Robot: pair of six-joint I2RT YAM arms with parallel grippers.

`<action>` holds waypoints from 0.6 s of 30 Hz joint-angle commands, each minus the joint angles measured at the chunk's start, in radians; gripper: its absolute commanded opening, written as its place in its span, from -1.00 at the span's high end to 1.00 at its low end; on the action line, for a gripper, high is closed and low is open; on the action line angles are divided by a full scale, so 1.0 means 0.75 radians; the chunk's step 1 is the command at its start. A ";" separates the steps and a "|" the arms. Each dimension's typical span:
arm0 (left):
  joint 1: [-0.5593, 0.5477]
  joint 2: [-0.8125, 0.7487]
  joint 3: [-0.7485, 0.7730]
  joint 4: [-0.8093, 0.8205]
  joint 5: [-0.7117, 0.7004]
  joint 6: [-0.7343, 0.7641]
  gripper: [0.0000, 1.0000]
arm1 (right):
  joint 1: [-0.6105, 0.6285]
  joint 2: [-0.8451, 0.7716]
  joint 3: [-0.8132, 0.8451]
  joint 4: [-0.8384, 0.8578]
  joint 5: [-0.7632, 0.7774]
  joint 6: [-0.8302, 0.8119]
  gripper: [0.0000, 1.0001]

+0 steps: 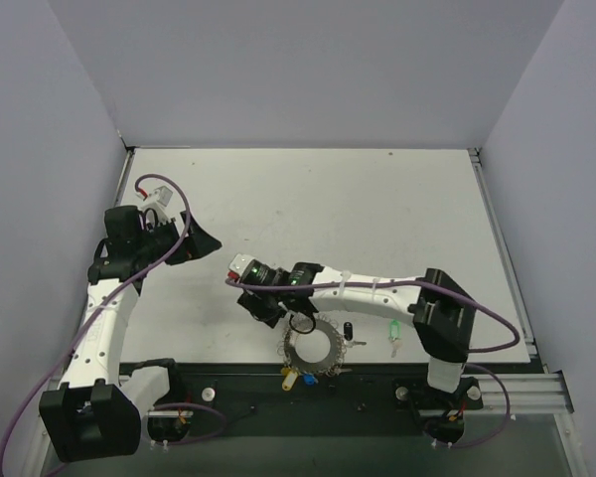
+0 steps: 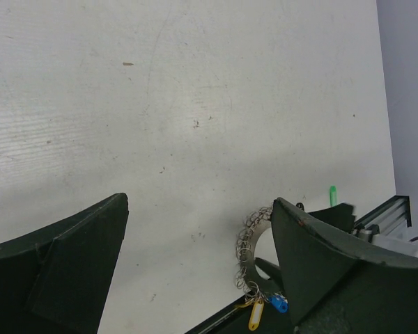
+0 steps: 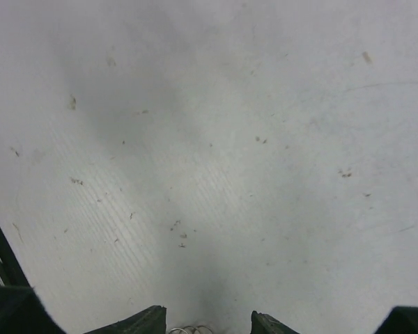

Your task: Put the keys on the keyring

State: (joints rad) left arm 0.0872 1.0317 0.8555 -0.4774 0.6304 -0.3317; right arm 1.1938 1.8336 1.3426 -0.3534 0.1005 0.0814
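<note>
The keyring [image 1: 313,348], a silvery ring with a coil-like rim, lies near the table's front edge; the left wrist view shows the keyring [image 2: 253,236] partly behind a finger. A yellow key [image 1: 288,378] and a blue key [image 1: 306,378] hang at its near rim, over the rail. A green key [image 1: 394,338] lies apart to the right. My right gripper [image 1: 268,310] sits low at the ring's upper-left rim. Its fingertips [image 3: 136,322] stand apart, with small wire loops [image 3: 191,329] between them at the frame's bottom edge. My left gripper [image 1: 194,243] hovers open far to the left.
A small dark item [image 1: 348,330] lies between the keyring and the green key. The black rail [image 1: 377,383] runs along the table's near edge. Grey walls close in the white table [image 1: 328,209] at the back and sides.
</note>
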 commanded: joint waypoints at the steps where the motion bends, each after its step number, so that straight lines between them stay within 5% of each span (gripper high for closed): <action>1: 0.009 0.019 0.029 0.070 -0.014 0.031 -0.86 | -0.086 -0.219 -0.037 0.001 -0.070 0.047 -0.05; 9: 0.009 0.095 -0.018 0.150 -0.016 0.029 -0.86 | -0.299 -0.299 -0.162 -0.011 -0.218 0.116 -0.05; 18: 0.004 0.154 -0.040 0.144 0.008 0.043 -0.84 | -0.352 -0.297 -0.225 -0.046 -0.297 0.184 0.00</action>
State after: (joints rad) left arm 0.0872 1.1412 0.8310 -0.4133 0.6239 -0.3180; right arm 0.9474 1.6188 1.1938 -0.3534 -0.0765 0.1741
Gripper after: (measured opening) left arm 0.922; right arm 0.508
